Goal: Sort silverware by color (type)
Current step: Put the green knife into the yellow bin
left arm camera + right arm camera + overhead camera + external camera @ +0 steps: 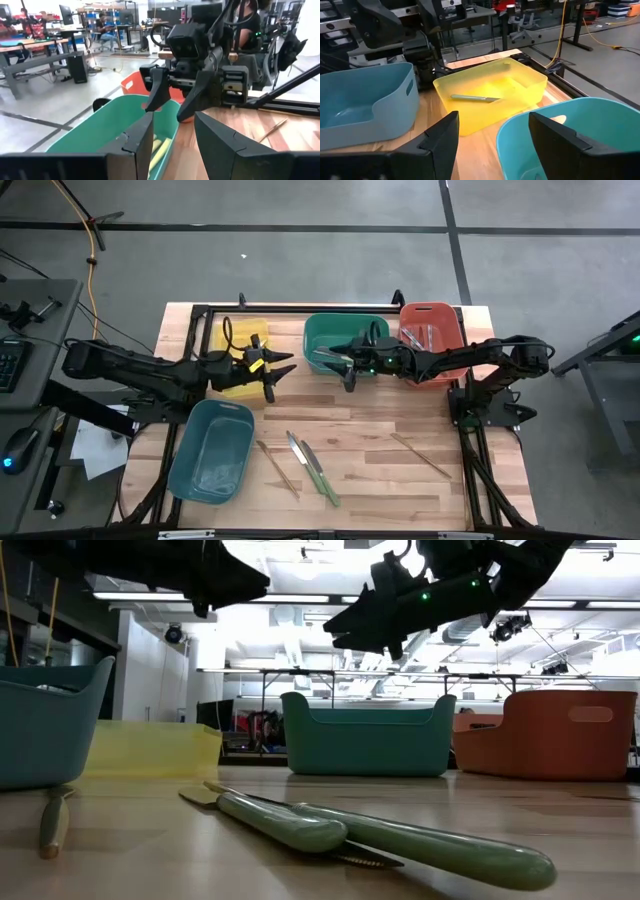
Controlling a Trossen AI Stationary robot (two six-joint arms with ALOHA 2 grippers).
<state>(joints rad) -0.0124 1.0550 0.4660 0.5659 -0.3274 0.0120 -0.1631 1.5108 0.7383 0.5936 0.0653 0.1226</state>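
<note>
Two green-handled utensils (315,468) lie side by side on the table's near middle, large in the low view (400,840). A tan wooden one (277,468) lies left of them, another (420,454) to the right. Silver-grey ones (425,336) lie in the red bin, pale yellow ones (160,150) in the green bin, and one utensil (472,98) in the yellow bin. My left gripper (275,377) hovers open and empty at the yellow bin's right edge. My right gripper (341,367) hovers open and empty over the green bin's left part, facing the left one.
Along the far edge stand the yellow bin (238,340), the green bin (345,330) and the red bin (440,315). The blue bin (210,450) sits at the near left. Bare wood lies in the middle and at the near right. The two grippers are close together.
</note>
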